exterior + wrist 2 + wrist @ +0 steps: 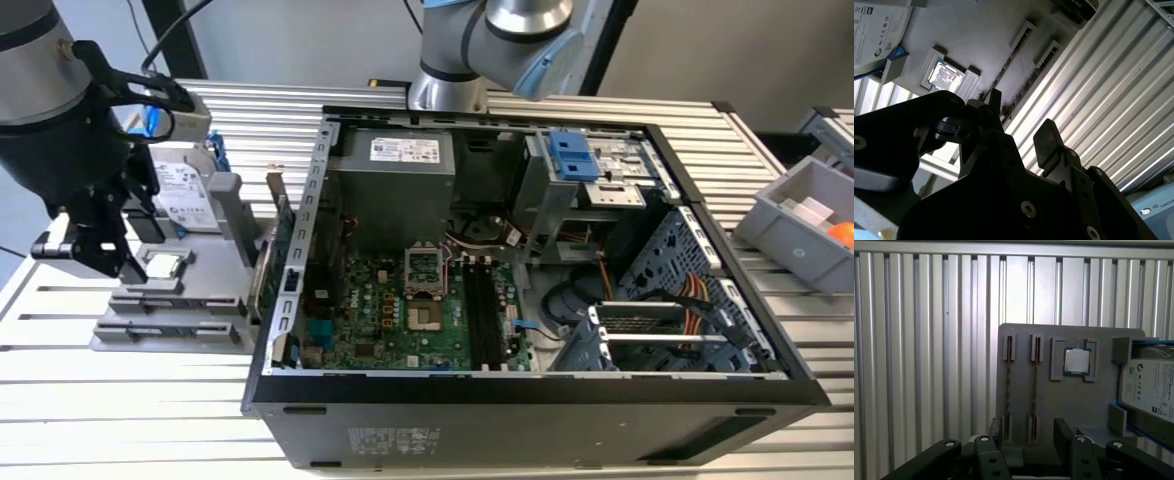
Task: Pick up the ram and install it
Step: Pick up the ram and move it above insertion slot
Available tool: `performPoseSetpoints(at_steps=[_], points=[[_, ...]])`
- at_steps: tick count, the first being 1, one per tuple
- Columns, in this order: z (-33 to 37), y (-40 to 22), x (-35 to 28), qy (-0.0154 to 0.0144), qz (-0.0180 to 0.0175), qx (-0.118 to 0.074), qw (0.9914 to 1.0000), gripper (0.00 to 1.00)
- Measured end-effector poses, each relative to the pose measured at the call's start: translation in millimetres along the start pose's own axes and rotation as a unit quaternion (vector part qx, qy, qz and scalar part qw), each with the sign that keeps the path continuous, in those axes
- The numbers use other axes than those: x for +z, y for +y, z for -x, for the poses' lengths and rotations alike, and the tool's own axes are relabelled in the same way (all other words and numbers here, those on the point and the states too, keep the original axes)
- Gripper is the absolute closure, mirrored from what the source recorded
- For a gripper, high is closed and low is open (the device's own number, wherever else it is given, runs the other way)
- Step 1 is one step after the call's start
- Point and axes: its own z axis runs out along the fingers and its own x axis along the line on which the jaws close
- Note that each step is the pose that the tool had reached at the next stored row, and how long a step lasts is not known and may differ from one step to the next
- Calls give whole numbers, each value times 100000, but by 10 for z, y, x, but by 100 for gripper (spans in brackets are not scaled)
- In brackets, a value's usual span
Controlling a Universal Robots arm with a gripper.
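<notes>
The tool (1029, 435) is released, fingers spread and empty, above the gray holder (1069, 405) on the slatted surface (929, 365). The ram (1034, 385) stands edge-on in a holder slot just beyond the fingertips, untouched. A second stick (1008, 385) stands beside it.

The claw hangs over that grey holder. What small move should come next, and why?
Probably ease straight down toward one ram stick: the open gripper hovers above the grey holder, where the sticks stand edge-on, and it holds nothing.
</notes>
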Motion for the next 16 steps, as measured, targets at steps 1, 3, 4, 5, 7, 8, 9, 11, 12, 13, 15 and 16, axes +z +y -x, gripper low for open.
performPoseSetpoints(at_steps=[1, 3, 4, 5, 7, 8, 9, 11, 12, 13, 15, 16], points=[[0, 0, 4, 0, -1, 0, 100000, 0], [0, 0, 13, -3, -4, 0, 100000, 0], [0, 0, 16, -4, -3, 0, 100000, 0], [0, 0, 20, -1, -2, 0, 100000, 0], [-1, 0, 32, -7, -8, 1, 100000, 0], [-1, 0, 39, -5, -6, -1, 100000, 0], [-1, 0, 47, -2, -5, 1, 100000, 0], [-1, -1, 70, -6, -5, -3, 100000, 0], [-2, 0, 83, -4, -4, 0, 100000, 0], [-2, 0, 97, -3, -3, 0, 100000, 0], [-3, 1, 128, -2, -2, 4, 100000, 0], [-3, 3, 144, 3, 1, 8, 100000, 0]])
